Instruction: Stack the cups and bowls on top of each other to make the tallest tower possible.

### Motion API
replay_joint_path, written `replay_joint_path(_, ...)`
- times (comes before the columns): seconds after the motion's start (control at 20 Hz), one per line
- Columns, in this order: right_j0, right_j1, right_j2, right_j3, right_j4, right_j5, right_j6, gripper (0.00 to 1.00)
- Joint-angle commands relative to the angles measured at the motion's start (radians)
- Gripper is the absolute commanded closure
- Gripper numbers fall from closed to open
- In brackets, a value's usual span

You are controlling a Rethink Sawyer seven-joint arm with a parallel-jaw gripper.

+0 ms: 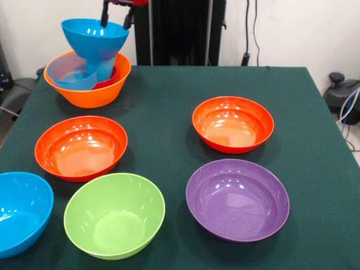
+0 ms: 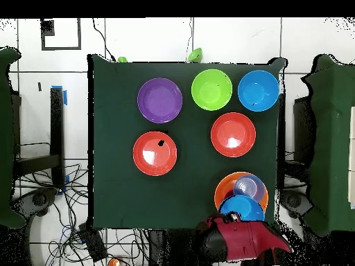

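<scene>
Dark green tablecloth over a table; white wall at 12 o'clock. Pale tiled floor all round, tangled cables at 7 o'clock, overhead.

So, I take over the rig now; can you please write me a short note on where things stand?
Gripper: open, holding nothing, just above the top blue bowl.
Done: the orange bowl, at the table corner by the pedestal, holds a tilted pale-blue bowl, a red cup and a light-blue tumbler that carries the top blue bowl.
Left: five loose bowls: two red-orange, purple bowl, lime bowl, loose blue bowl.
</scene>
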Motion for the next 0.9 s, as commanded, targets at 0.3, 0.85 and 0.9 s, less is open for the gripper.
replay_joint_path(0.3, 0.021, 0.041, 0.091, -0.072, -0.07, 0.008, -0.011, 0.0)
replay_joint_path(0.85, -0.02, -0.131, 0.153, 0.03, 0.067, 0.179, -0.129, 0.0)
replay_joint_path(0.9, -0.006, -0.167, 0.156, 0.043, 0.094, 0.227, -0.144, 0.0)
